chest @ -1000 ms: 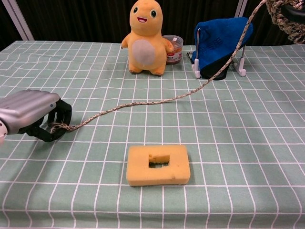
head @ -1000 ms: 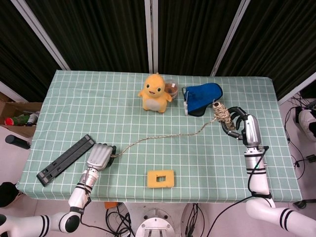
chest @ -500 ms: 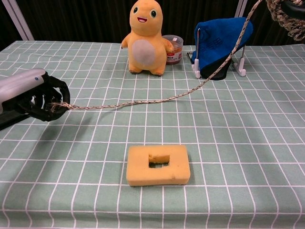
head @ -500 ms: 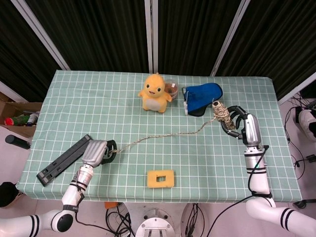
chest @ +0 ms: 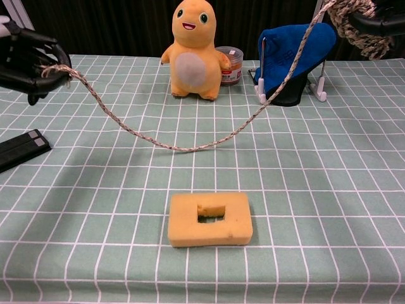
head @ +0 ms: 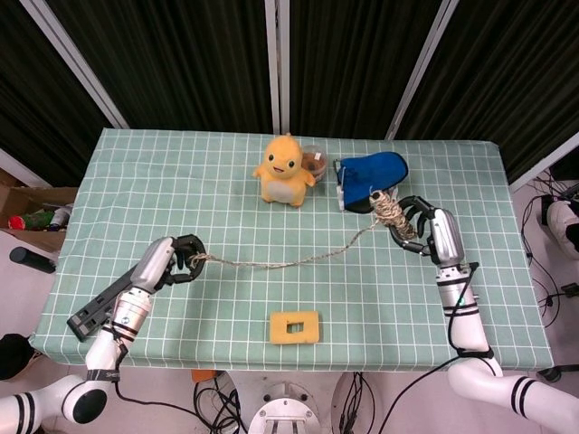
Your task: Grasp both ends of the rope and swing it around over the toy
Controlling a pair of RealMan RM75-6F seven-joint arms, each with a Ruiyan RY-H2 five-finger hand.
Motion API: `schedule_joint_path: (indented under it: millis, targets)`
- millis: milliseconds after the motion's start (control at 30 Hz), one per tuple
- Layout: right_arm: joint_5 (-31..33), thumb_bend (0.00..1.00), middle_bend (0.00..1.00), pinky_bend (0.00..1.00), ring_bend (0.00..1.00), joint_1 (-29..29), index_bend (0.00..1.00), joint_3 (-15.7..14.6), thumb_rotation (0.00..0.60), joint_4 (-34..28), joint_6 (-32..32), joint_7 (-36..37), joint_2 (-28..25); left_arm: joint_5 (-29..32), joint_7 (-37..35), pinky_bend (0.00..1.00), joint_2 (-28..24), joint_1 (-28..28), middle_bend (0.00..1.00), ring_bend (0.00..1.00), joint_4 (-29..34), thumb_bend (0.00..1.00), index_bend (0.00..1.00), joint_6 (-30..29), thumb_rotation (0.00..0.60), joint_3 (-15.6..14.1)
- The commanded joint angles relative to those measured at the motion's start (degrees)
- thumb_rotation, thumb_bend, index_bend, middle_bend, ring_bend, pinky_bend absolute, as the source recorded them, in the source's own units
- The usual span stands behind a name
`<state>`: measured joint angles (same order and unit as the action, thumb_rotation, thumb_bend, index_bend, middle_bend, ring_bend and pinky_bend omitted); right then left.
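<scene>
A speckled rope [head: 289,262] [chest: 190,147] hangs in a slack arc between my two hands, its low middle touching or just above the cloth in front of the toy. My left hand [head: 172,259] [chest: 28,60] pinches one end, raised off the table. My right hand [head: 418,224] [chest: 380,24] grips the other end, a wound bundle of rope [head: 391,211] [chest: 357,25]. The yellow-orange plush toy [head: 286,170] [chest: 193,50] stands upright at the back middle, beyond the rope.
A yellow foam block [head: 294,327] [chest: 210,218] with a rectangular hole lies near the front edge. A blue pouch [head: 369,177] [chest: 292,57] on a white stand and a small jar [chest: 229,64] sit right of the toy. A black bar [head: 113,298] [chest: 19,149] lies front left.
My left hand has lifted off the table, carrying its rope end up. My right hand has shifted left. The rope now sags in mid-air instead of lying on the cloth.
</scene>
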<state>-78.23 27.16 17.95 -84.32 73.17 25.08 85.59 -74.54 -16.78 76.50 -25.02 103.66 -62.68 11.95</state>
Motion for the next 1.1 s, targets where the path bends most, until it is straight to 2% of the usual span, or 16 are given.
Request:
schedule_joint_path:
  millis: [33, 300, 500, 667, 833, 1100]
  targets:
    - [-0.12, 0.68, 0.63, 0.82, 0.61, 2.69, 0.79, 0.76, 0.6, 1.31, -2.67, -0.33, 0.78, 0.81, -6.82, 0.69, -7.51, -0.73, 0.73, 0.66, 6.76, 0.56, 0.75, 4.24, 0.6, 2.41]
    - [0.61, 0.68, 0.63, 0.82, 0.61, 9.74, 0.79, 1.6, 0.6, 8.48, -8.2, -4.46, 6.83, -0.44, -12.86, 0.69, -18.68, -1.96, 0.74, 0.66, 17.94, 0.56, 0.75, 6.73, 0.6, 6.07]
    - [-1.37, 0.69, 0.63, 0.82, 0.61, 13.5, 0.79, 0.66, 0.6, 17.22, -8.27, -5.16, 13.26, 3.99, -15.44, 0.69, -26.08, -4.67, 0.74, 0.67, 25.24, 0.56, 0.75, 8.84, 0.6, 11.11]
    - [-2.71, 0.69, 0.63, 0.82, 0.61, 15.18, 0.79, -0.61, 0.6, 22.52, -8.24, -2.53, 17.35, 11.47, -18.11, 0.7, -31.82, -8.18, 0.74, 0.67, 29.99, 0.56, 0.75, 11.26, 0.6, 16.45]
    - [-3.81, 0.69, 0.63, 0.82, 0.61, 16.26, 0.79, -2.13, 0.6, 25.88, -8.83, 0.31, 20.25, 20.67, -19.18, 0.7, -35.56, -14.05, 0.75, 0.67, 31.33, 0.56, 0.75, 15.49, 0.6, 21.01]
    - [-6.04, 0.7, 0.63, 0.82, 0.61, 17.79, 0.79, -3.89, 0.6, 29.0, -8.15, 3.7, 23.92, 42.28, -16.7, 0.7, -37.82, -28.63, 0.75, 0.67, 29.05, 0.56, 0.75, 17.22, 0.6, 26.95]
